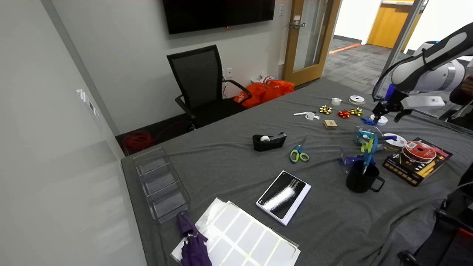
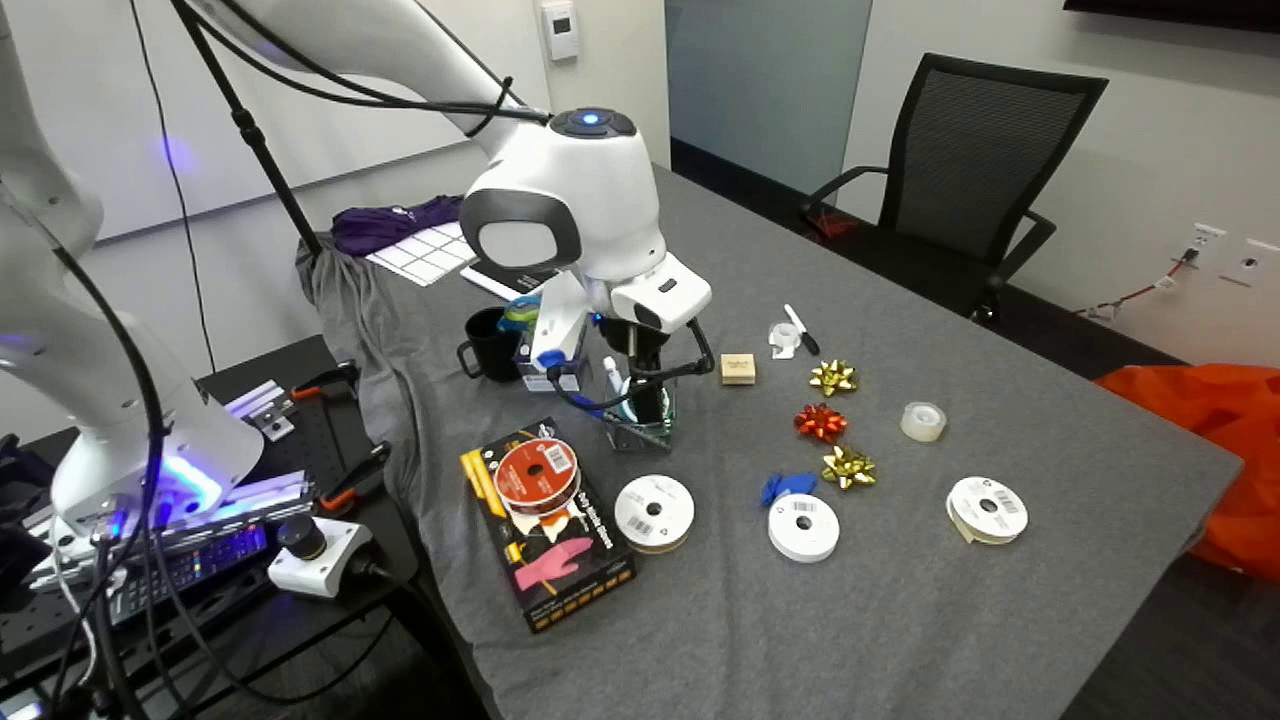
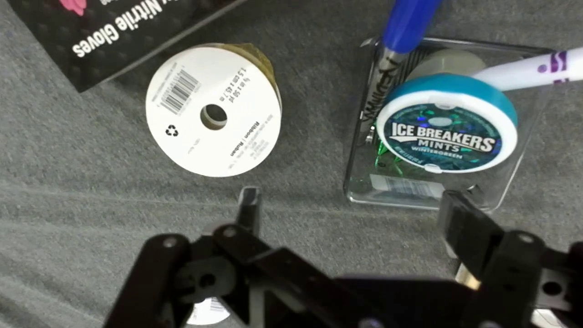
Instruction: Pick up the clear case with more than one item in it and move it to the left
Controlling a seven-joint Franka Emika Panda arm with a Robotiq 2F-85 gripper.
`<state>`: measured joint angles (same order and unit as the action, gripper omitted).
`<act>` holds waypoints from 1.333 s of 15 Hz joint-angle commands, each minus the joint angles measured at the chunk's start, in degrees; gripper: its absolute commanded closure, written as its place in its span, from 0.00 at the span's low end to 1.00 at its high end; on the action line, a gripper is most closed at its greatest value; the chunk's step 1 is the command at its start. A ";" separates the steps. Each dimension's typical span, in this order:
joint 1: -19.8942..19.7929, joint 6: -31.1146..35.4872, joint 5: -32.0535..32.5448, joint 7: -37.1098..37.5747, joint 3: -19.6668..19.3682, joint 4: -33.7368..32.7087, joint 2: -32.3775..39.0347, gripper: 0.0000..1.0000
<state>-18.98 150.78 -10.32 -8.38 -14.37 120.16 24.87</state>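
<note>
Clear case: right half of wrist view, on grey cloth. Contains mints tin, blue-capped marker, white marker; both markers jut past rim. Your gripper: fingers spread wide apart, bottom of wrist view; finger nearer right edge overlaps case's lower rim, contact you can't tell. White spool: left of case, apart. Gloves box: upper left corner. Mug: left of centre in an exterior view.

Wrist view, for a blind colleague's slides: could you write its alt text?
A clear plastic case at right holds Ice Breakers Wintergreen mints, a blue marker and a white marker. The open hand spans the bottom; a ribbon spool and a nitrile gloves box lie upper left.
</note>
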 commanded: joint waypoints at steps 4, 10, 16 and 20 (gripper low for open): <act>0.72 7.71 2.77 5.48 0.72 1.17 5.65 0.00; 0.45 9.77 2.95 6.35 1.10 1.46 7.59 0.55; 0.34 9.71 2.93 6.35 1.15 1.60 7.50 0.97; -0.31 9.11 2.07 6.22 2.09 1.39 6.47 0.98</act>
<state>-18.12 158.90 -8.34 -2.51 -13.50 120.66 31.82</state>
